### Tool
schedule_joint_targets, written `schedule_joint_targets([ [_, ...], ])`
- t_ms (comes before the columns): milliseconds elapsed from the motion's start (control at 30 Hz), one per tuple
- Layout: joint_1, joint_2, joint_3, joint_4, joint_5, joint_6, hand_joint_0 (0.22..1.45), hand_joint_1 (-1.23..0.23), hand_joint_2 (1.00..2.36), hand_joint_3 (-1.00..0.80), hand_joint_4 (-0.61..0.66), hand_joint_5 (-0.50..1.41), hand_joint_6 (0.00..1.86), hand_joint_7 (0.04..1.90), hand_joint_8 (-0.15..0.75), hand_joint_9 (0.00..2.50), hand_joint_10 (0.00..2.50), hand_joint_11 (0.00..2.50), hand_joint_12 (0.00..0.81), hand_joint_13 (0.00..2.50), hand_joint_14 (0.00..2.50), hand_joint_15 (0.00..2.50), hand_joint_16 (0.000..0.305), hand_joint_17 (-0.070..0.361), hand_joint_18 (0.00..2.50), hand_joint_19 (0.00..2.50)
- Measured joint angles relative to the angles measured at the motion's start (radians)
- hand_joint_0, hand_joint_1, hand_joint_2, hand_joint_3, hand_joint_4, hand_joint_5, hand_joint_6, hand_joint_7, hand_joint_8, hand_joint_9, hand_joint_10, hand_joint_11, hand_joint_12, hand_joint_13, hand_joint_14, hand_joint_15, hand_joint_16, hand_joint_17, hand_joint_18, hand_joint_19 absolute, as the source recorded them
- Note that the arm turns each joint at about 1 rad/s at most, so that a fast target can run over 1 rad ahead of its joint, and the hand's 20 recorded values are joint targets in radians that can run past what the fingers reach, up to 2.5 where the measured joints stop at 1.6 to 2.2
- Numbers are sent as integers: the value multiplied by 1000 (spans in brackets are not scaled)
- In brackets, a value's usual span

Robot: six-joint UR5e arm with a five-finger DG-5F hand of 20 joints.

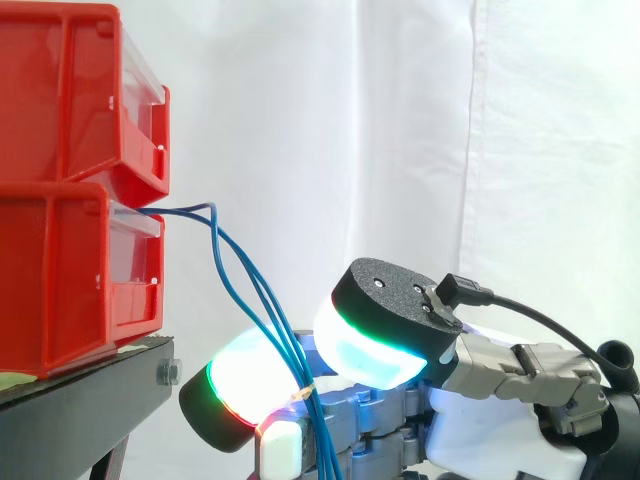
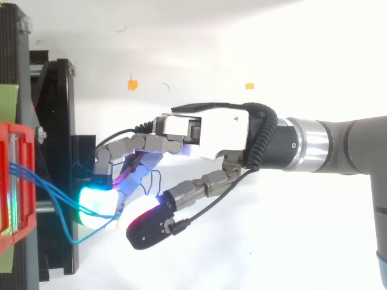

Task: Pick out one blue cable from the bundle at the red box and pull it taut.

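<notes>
Several thin blue cables [image 1: 232, 250] leave the gap between the two stacked red bins [image 1: 70, 110] and sag down to the right, slack. They are bound by a small yellow tie [image 1: 309, 386] where they reach my hand [image 2: 208, 136]. The hand reaches in from the right, low beside the stand, with its fingers stretched toward the bins. The cables run down between two glowing fingertips [image 1: 240, 385], touching them. In the top view the cables [image 2: 54, 190] lead from the bin front to the cyan pad [image 2: 97, 205]. The thumb [image 2: 154, 226] stands apart, and nothing is pinched. The hand is open.
The bins sit on a black stand [image 1: 90, 395] whose edge and bolt are just left of the fingertips. A white curtain [image 1: 400, 130] hangs behind. In the top view the stand's black frame [image 2: 60, 121] lies along the left, with white floor around the arm [image 2: 338, 145].
</notes>
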Motion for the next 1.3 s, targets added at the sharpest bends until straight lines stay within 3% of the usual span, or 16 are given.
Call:
schedule_joint_targets([
  [167, 0, 0, 0, 1, 0, 2, 591, -693, 1009, -386, 212, -106, 501, 1191, 285, 905, 12, 418, 365, 882, 15, 447, 50, 112, 779, 634],
  [367, 0, 0, 0, 3, 1, 4, 565, -691, 1003, -456, 215, -108, 500, 1182, 290, 904, 12, 422, 366, 885, 15, 450, 51, 115, 789, 630],
  [667, 0, -47, 35, 43, -3, 34, 566, -679, 1004, -446, 215, -109, 501, 1178, 291, 903, 12, 414, 365, 886, 15, 454, 51, 115, 792, 636],
  [1300, 3, -52, 47, 47, -9, 38, 627, -687, 1013, -341, 186, -106, 500, 1208, 285, 906, 12, 418, 363, 902, 17, 457, 50, 112, 806, 630],
])
